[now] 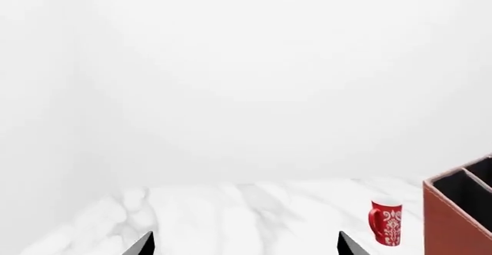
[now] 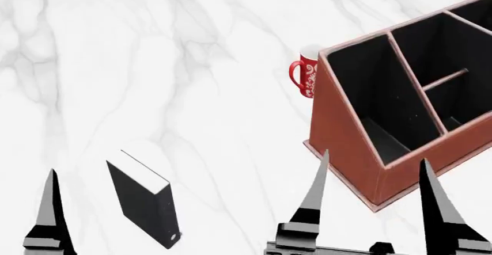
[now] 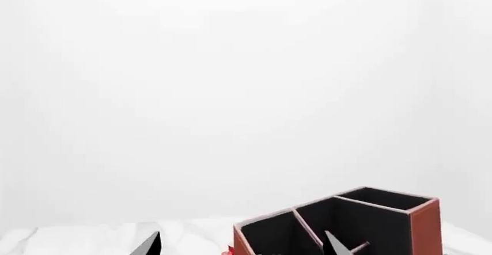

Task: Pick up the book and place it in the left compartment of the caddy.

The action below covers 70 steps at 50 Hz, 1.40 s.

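Thick black hardcover book (image 2: 144,202) with white page edges stands upright near-left on white marble bench (image 2: 192,94), spine mark low. Both end effectors open, empty.

A bare simulated tabletop scene is showing here, closest to a desk or home-office setup. A white marble table (image 2: 192,94) is lying under blank white walls, and it is carrying desk things: a leather-look caddy (image 2: 346,145), a book (image 2: 142,200) and a red patterned mug (image 2: 305,76).
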### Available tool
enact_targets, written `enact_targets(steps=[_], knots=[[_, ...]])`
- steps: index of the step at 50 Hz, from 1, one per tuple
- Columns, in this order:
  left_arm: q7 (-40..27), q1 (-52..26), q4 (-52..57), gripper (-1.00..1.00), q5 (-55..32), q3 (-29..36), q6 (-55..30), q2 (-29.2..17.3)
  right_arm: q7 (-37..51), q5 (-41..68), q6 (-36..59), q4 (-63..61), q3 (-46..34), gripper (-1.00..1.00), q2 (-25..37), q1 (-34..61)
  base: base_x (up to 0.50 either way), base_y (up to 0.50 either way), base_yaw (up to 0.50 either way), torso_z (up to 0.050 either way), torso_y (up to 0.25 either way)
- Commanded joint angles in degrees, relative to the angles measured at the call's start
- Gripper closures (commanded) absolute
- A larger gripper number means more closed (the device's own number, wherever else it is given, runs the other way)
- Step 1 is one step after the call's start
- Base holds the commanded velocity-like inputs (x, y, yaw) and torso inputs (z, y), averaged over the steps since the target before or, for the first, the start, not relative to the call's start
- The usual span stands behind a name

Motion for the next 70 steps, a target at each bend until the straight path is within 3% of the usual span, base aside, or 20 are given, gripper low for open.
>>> enact_targets(steps=[1, 17, 31, 53, 55, 56, 70], knots=[[-0.67, -2.04, 3.52, -1.00, -1.57, -3.36, -2.49, 0.28, 2.43, 1.92, 3.83, -7.66, 7.83, -1.00, 0.12, 0.77, 0.00, 0.00, 0.00, 0.000, 0.000], [-1.80, -1.95, 4.13, -1.00, -2.79, -3.40, -2.63, -0.63, 4.64, 5.62, 5.11, -10.23, 14.81, -1.00, 2.05, 0.02, 0.00, 0.00, 0.00, 0.000, 0.000], [-2.77, -1.96, 3.91, -1.00, -3.47, -2.81, -2.42, -1.28, 4.40, 6.07, 3.35, -8.95, 12.46, -1.00, 3.37, -0.60, 0.01, 0.00, 0.00, 0.000, 0.000], [-4.33, -2.18, 4.62, -1.00, -4.42, -2.07, -3.05, -2.33, 5.53, 8.15, 3.77, -8.63, 10.98, -1.00, 4.21, -0.28, 0.48, 0.00, 0.00, 0.000, 0.000], [-4.43, -2.14, 4.42, -1.00, -4.47, -1.98, -2.84, -2.42, 5.24, 8.96, 2.29, -8.62, 11.45, -1.00, 3.91, -0.66, 0.00, 0.00, 0.00, 0.000, 0.008], [-4.46, -1.98, 4.25, -1.00, -4.49, -1.92, -2.54, -2.45, 4.07, 14.70, 1.32, -8.39, 13.97, -1.00, 2.46, -0.59, 0.00, 0.00, 0.00, 0.000, 0.000], [-5.21, -1.93, 3.98, -1.00, -5.24, -1.83, -2.17, -3.03, 4.30, 14.45, 0.82, -7.50, 11.92, -1.00, 3.83, -0.93, 0.00, -0.23, 0.00, 0.000, 0.000]])
